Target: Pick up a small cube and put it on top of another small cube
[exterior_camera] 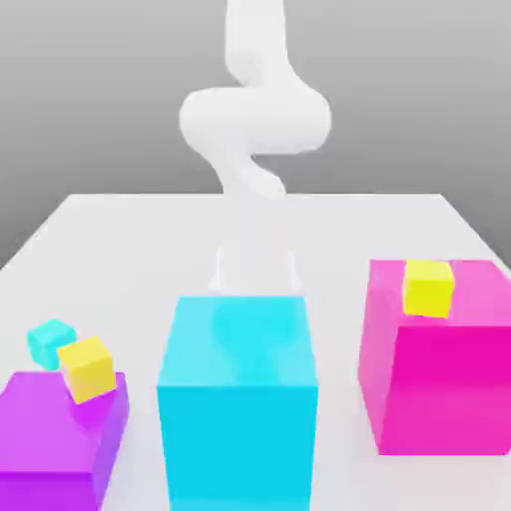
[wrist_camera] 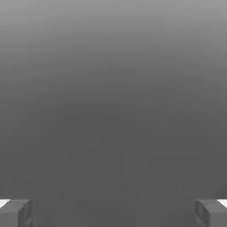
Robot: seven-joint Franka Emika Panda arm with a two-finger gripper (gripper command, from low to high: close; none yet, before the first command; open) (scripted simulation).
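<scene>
The small cyan cube (exterior_camera: 52, 341) sits on the white table at the exterior view's left, just behind a purple block (exterior_camera: 55, 439). A small yellow cube (exterior_camera: 87, 368) rests tilted on that purple block, close beside the cyan one. Another small yellow cube (exterior_camera: 429, 287) lies on top of the magenta block (exterior_camera: 439, 379) at the right. My gripper (wrist_camera: 113, 213) is open, its two grey fingertips (wrist_camera: 15, 213) far apart with nothing between them. The white arm (exterior_camera: 255, 120) comes down at the middle, and its base stands behind the large cyan block (exterior_camera: 240, 399).
The large cyan block stands at the front centre, between the purple and magenta blocks. The white table (exterior_camera: 150, 250) stretches back behind the blocks to a grey backdrop.
</scene>
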